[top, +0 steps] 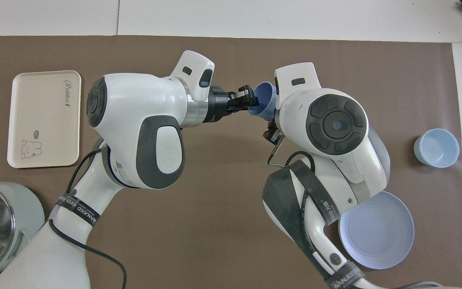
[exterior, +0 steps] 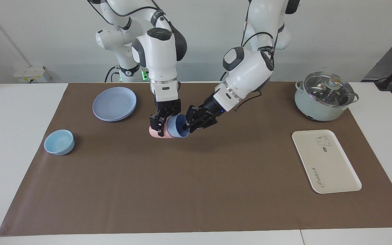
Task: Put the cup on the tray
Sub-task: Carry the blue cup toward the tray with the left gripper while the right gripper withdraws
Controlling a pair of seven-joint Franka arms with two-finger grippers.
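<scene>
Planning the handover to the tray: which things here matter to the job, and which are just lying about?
Job: blue cup, held tilted by right gripper; left gripper at its rim; tray.
Lying about: plate, bowl, lidded pot.

From above you see both arms meeting over the middle of the brown mat [top: 223, 224]. The left claw [top: 248, 101] sits at the rim of the tilted blue cup [top: 264, 101]; the right arm's wrist hides its own claw. The cream tray [top: 46, 120] lies flat toward the left arm's end of the desk.
</scene>
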